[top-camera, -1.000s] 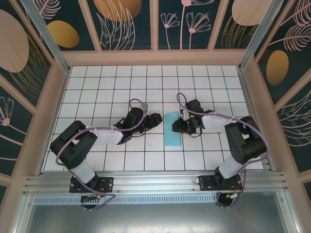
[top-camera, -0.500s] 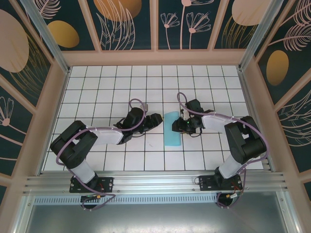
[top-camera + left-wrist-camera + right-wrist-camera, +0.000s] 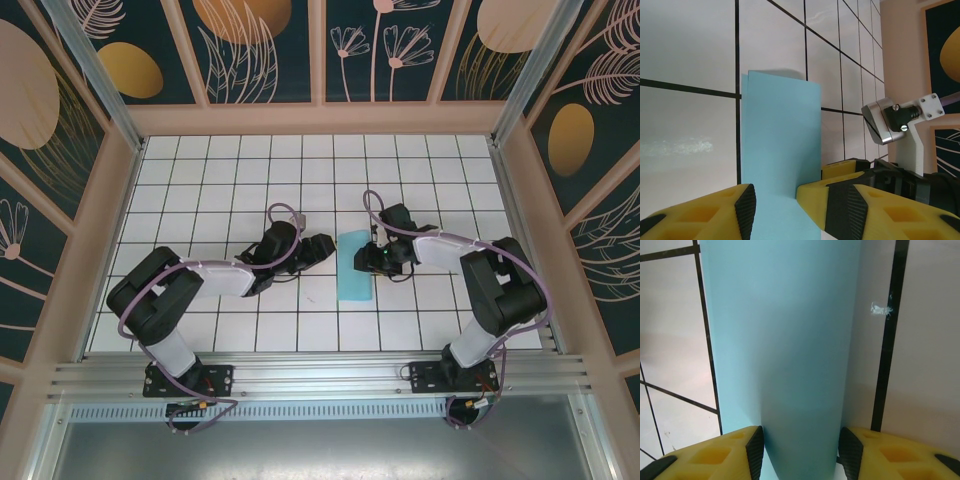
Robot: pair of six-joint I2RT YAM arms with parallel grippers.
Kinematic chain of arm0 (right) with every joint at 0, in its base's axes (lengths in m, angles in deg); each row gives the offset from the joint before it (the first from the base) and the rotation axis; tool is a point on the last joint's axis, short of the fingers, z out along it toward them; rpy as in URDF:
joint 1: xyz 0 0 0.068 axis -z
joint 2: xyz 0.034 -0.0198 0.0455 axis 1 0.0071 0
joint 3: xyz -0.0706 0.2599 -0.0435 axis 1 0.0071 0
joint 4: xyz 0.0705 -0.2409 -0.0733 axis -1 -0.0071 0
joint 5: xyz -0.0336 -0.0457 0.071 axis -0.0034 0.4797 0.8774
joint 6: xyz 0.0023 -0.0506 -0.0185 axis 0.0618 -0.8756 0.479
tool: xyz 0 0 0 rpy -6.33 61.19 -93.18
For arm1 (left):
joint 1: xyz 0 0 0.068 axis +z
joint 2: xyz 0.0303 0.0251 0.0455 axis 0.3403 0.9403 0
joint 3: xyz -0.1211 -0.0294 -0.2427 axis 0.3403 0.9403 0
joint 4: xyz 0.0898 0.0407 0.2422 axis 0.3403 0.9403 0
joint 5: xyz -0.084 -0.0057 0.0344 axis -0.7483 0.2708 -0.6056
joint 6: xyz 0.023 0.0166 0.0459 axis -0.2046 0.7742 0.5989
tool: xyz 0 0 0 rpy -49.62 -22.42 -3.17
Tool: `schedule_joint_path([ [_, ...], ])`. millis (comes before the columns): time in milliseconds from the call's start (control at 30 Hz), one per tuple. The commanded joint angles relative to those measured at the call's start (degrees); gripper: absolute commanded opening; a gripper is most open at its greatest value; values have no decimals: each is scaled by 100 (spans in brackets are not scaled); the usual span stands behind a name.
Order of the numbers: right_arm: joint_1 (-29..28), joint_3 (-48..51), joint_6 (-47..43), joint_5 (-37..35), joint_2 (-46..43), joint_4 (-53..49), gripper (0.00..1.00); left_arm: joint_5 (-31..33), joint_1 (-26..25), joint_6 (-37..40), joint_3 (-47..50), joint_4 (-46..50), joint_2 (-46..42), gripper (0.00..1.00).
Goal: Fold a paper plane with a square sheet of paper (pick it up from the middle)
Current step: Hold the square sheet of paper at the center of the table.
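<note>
- The paper, folded to a narrow strip, lay flat on the table.
- Right gripper sat at its right edge, jaws half-spread astride it, probably to pin the fold; whether it gripped was unclear.
- Left gripper hung just left, half-open, empty.

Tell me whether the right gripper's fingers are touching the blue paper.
Touching. In the right wrist view the blue paper narrows toward the right gripper and fills the gap, its edges meeting both fingers.
</note>
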Motion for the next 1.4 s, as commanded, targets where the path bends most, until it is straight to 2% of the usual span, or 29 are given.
schedule_joint_path([
  [0, -137, 34, 40, -517, 424, -20, 49, -56, -29, 82, -156, 14, 63, 54],
  [467, -204, -232, -116, -547, 335, -219, 50, -47, -28, 65, -129, -6, 52, 54],
  [1367, -207, -392, -356, -822, 738, -470, 50, -179, -29, 62, -174, -47, 122, 54],
])
